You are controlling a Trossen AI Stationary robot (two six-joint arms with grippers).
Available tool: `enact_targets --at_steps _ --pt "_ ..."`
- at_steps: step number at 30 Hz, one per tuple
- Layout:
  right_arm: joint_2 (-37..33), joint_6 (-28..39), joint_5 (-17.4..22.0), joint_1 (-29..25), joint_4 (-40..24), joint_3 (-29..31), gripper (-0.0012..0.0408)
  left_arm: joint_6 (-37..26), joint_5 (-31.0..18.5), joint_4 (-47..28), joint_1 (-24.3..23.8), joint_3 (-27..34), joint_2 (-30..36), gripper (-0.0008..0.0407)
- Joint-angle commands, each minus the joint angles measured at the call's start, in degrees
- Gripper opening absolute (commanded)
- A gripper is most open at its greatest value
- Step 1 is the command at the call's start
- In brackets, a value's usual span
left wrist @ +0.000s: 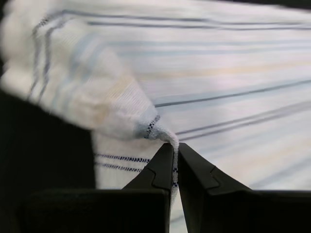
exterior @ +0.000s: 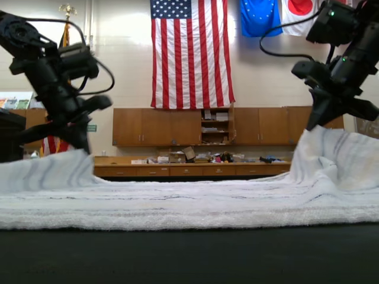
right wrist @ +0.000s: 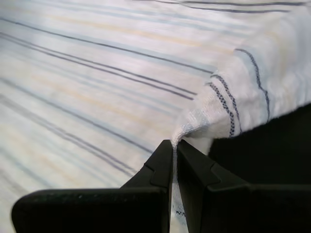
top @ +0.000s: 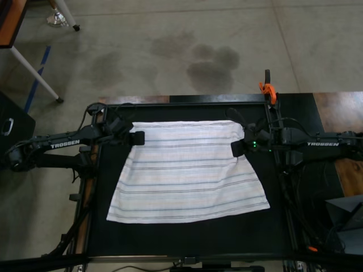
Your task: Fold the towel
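1. Nearest you: towel has its near edge flat on the black table, stripes running across.
2. Mid: cloth rises toward both side edges, lifted off the surface.
3. Your left gripper is clamped tight on one side edge, fabric pinched btwn fingers.
4. Your right gripper is likewise closed on the other side edge.
5. Far: orange clamp at the table's back edge.

Top looks down; exterior sits table-level; wrists close on towel
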Motion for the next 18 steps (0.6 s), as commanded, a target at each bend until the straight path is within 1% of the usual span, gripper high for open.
enact_targets --at_steps 1,4,9,14,18 --pt "0.7 0.6 0.1 1.4 2.6 0.0 -0.0001 -1.6 0.3 4.2 -1.7 0.6 0.5 0.0" --pt "1.9 1.1 0.2 3.4 6.4 0.0 0.0 -3.6 0.3 9.7 -3.8 1.1 1.3 0.0" --pt "4.7 1.2 0.2 5.8 13.8 0.0 0.0 -7.6 0.2 16.7 -7.0 1.6 3.7 0.0" --pt "8.6 1.7 0.2 7.3 20.9 0.0 0.0 -11.9 0.1 25.0 -9.5 1.5 8.0 0.0" --pt "12.1 2.0 0.2 8.3 27.4 0.0 0.0 -14.4 0.1 33.5 -11.5 1.5 12.0 0.0"
